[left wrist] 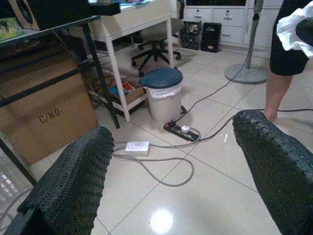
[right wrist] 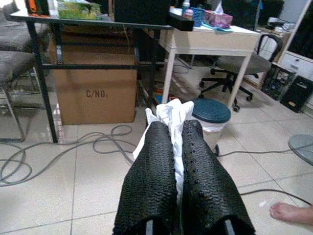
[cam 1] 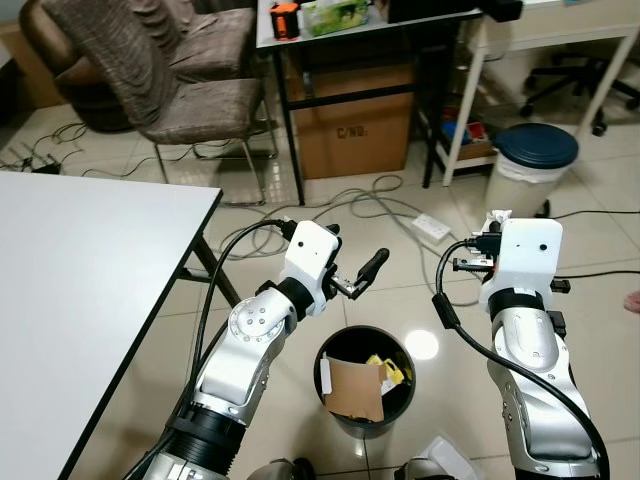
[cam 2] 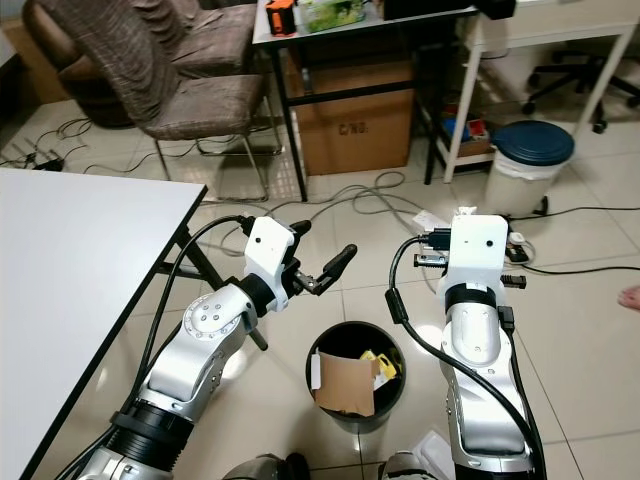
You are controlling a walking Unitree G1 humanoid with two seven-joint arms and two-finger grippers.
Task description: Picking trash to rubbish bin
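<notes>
Right wrist view has the right hand [right wrist: 178, 161] clenched on a crumpled white tissue [right wrist: 172, 113], the wad pinched between both black fingers and sticking out past their tips, so the trash is secured for carrying. In the left eye view that hand [cam 1: 478, 252] is raised beyond the black rubbish bin [cam 1: 365, 380] and off to its right, not yet over the opening; judging by this, the drop has not begun and the arm must come back over the rim first. The bin stands on the floor between the two arms and already holds cardboard [cam 1: 355, 388] and a yellow scrap [cam 1: 385, 368]. The left hand [cam 1: 358, 276] hangs released above the bin's far rim, fingers spread and holding nothing, probably kept clear of the drop.
</notes>
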